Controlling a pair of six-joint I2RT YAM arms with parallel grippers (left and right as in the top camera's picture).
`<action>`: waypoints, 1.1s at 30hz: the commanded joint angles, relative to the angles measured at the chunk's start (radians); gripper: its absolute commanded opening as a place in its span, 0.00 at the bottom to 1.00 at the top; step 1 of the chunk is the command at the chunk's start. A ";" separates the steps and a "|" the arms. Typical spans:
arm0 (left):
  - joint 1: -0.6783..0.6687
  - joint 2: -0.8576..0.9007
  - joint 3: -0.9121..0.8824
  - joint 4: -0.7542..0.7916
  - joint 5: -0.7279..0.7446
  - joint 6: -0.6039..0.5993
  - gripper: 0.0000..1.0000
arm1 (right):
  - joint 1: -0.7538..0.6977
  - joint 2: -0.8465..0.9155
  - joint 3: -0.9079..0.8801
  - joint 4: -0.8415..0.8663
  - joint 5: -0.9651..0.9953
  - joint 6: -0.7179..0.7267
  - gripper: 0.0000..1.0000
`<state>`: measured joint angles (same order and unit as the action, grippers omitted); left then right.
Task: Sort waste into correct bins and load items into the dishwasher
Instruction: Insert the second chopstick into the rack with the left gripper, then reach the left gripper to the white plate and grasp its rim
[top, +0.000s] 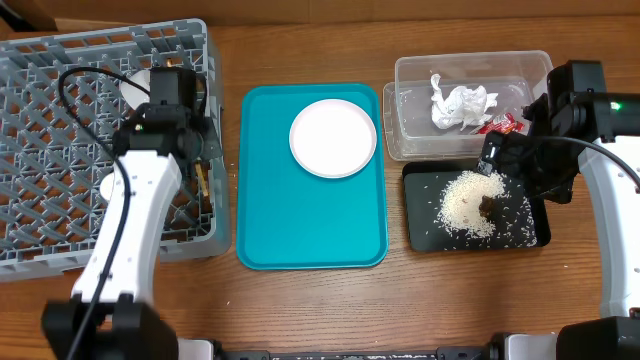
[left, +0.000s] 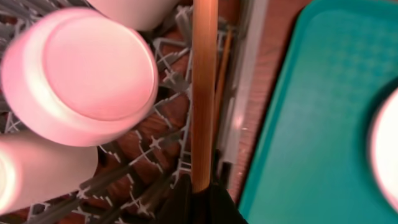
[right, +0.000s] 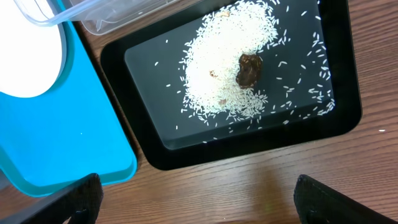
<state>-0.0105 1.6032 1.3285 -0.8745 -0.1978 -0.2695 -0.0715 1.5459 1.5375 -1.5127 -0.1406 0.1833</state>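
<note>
My left gripper (left: 202, 194) is shut on a wooden chopstick (left: 204, 93), held over the right edge of the grey dish rack (top: 60, 130). A second chopstick (left: 224, 68) lies in the rack beside it. An upturned pink bowl (left: 81, 74), a white cup (left: 137, 9) and a pale bowl (left: 37, 177) sit in the rack. The white plate (top: 333, 138) lies on the teal tray. My right gripper (right: 205, 208) is open and empty above the black tray (right: 339, 93), which holds rice (right: 217, 62) and a brown bit (right: 249, 70). The clear tub (top: 410, 110) holds the tissue (top: 460, 105) and the red wrapper (top: 503, 124).
The teal serving tray (top: 270, 220) lies between the rack and the bins. The clear tub and the black tray (top: 420, 235) stand close together at the right. Bare wooden table runs along the front edge.
</note>
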 joint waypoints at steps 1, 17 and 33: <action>0.011 0.079 0.009 0.000 0.010 0.061 0.07 | -0.003 -0.005 0.015 -0.001 0.009 0.000 1.00; -0.092 0.045 0.219 -0.061 0.208 0.136 0.56 | -0.003 -0.005 0.015 0.000 0.009 0.000 1.00; -0.515 0.323 0.199 0.153 0.265 0.476 0.70 | -0.003 -0.005 0.015 0.003 0.009 0.000 1.00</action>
<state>-0.5034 1.8572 1.5276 -0.7319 0.0536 0.1173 -0.0715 1.5459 1.5375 -1.5120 -0.1410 0.1833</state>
